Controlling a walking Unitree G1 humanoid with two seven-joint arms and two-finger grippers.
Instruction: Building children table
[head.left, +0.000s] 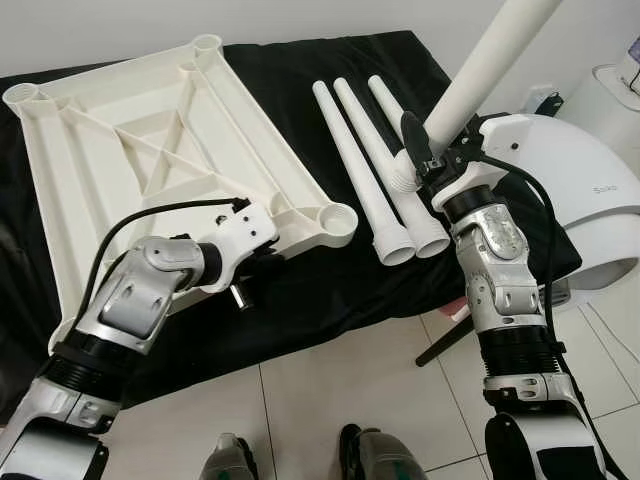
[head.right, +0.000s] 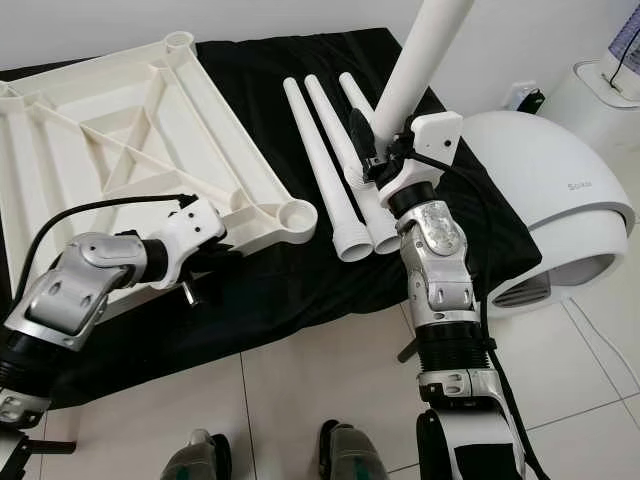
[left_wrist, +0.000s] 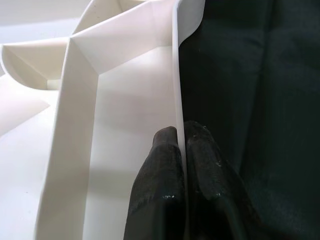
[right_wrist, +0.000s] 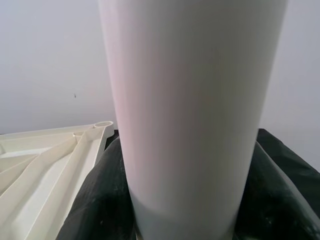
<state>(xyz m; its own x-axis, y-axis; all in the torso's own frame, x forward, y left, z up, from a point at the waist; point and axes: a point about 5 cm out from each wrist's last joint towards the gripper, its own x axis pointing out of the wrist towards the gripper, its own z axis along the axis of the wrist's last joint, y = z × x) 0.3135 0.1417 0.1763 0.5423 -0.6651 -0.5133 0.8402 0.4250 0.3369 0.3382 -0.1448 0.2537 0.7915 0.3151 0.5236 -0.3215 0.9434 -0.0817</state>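
The white plastic table top (head.left: 150, 130) lies upside down on a black cloth (head.left: 330, 290), ribs up, with a round leg socket (head.left: 338, 218) at its near right corner. My left gripper (left_wrist: 180, 137) is shut on the thin rim of the table top (left_wrist: 176, 75), near that corner; its fingers (left_wrist: 160, 165) pinch the rim from both sides. My right gripper (head.left: 425, 150) is shut on a white table leg (head.left: 490, 60), held off the cloth and tilted up towards the back right. Three more legs (head.left: 360, 170) lie side by side on the cloth, right of the table top.
A rounded white appliance (head.left: 575, 200) stands close to my right arm. The cloth's front edge hangs over a tiled floor (head.left: 340, 400), where a dark stand leg (head.left: 445, 345) sticks out. My feet (head.left: 370, 455) show at the bottom. A white wall is behind.
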